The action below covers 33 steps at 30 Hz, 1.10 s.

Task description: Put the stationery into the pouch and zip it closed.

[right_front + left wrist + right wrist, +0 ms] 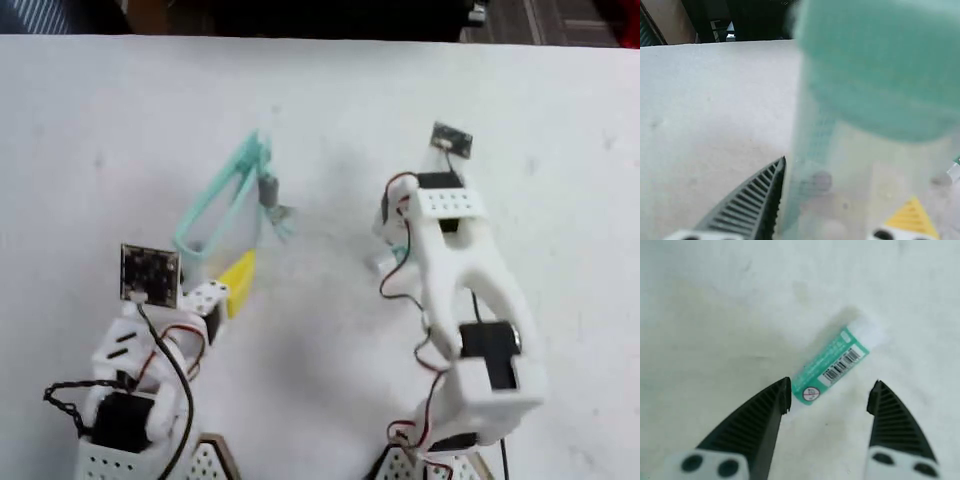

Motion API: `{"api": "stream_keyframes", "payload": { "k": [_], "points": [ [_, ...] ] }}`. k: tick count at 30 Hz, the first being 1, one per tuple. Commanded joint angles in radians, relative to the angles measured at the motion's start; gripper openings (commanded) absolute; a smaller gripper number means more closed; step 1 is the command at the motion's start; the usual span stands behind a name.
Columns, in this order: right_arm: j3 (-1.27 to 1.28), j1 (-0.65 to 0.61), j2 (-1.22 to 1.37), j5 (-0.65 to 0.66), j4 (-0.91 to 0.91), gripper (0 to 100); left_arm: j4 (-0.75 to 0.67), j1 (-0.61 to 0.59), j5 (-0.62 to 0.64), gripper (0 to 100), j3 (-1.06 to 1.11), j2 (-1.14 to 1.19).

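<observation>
Right hand (830, 390) hangs spread apart over a green-labelled stick (832, 367) lying on the table (700, 300). Left hand (847, 195) sits against the teal-edged pouch (225, 210); whether it grips, I cannot tell.

My left arm (150, 350) sits low at the table's near left corner, stretched forward. The left gripper (847, 180) has its dark finger (757, 205) and yellow finger (912, 217) on either side of the pouch (875, 90), and it seems to be pinching it, though this close I can't be sure. My right arm (470, 300) rises from the near edge and folds over toward the table's middle. The right gripper (830, 390) points down with its jaws spread wide.
</observation>
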Motion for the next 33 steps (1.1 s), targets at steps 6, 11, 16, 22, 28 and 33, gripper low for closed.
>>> {"api": "stream_keyframes", "payload": {
  "k": [6,11,16,22,28,33],
  "points": [
    [-0.186,0.03,0.239,-0.005,-0.01,12.2,-0.002,0.002,0.003,27,-0.035,-0.007],
    [-0.23,0.031,0.271,-0.005,0.036,4.2,-0.002,0.002,0.003,27,-0.035,-0.007],
    [-0.229,0.058,0.272,-0.003,0.039,1.5,-0.002,0.002,0.003,27,-0.035,-0.007],
    [-0.229,0.073,0.272,-0.003,0.039,1.6,0.003,0.002,0.005,27,-0.035,-0.007],
    [-0.226,0.073,0.271,-0.002,0.039,1.6,0.003,0.001,0.046,27,-0.035,-0.007],
    [-0.227,0.073,0.269,-0.002,0.039,1.6,0.003,0.001,0.046,27,-0.035,-0.007]
  ]
}}
